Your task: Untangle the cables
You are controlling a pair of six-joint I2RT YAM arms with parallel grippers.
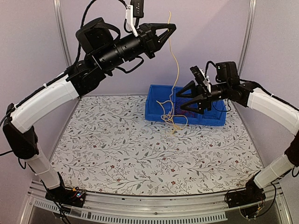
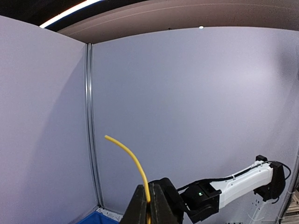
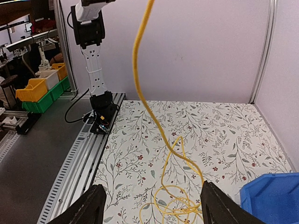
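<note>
The left pincer (image 1: 172, 29) is raised high, its fingers (image 2: 139, 206) pressed together on the yellow cable (image 1: 177, 65). In the left wrist view the cable (image 2: 132, 156) is clamped right at the fingertips. A short free end curves up and away above them, toward the back wall (image 2: 196, 102).

Below this pincer the cable hangs in a long, loosely wavy line. It ends in a few slack loops above the patterned table (image 1: 117, 144), just in front of the blue bin (image 1: 205, 119).

The right pincer (image 1: 180, 101) is much lower, held above the bin and level with the lower part of the hanging strand. Its jaws are spread wide and grip nothing. In the right wrist view the two fingers (image 3: 93, 205) stand far apart at the bottom edge. The cable (image 3: 134, 56) drops from overhead ahead of the gap between them, clear of both tips as far as can be seen. The loops hang in the air beyond the fingertips, and a corner of the bin (image 3: 271, 196) shows beside the right-hand finger.

From above, the strand passes just to the left of the open fingertips, and whether it brushes them cannot be told. Something reddish lies in the bin behind this pincer, too hidden to make out.
</note>
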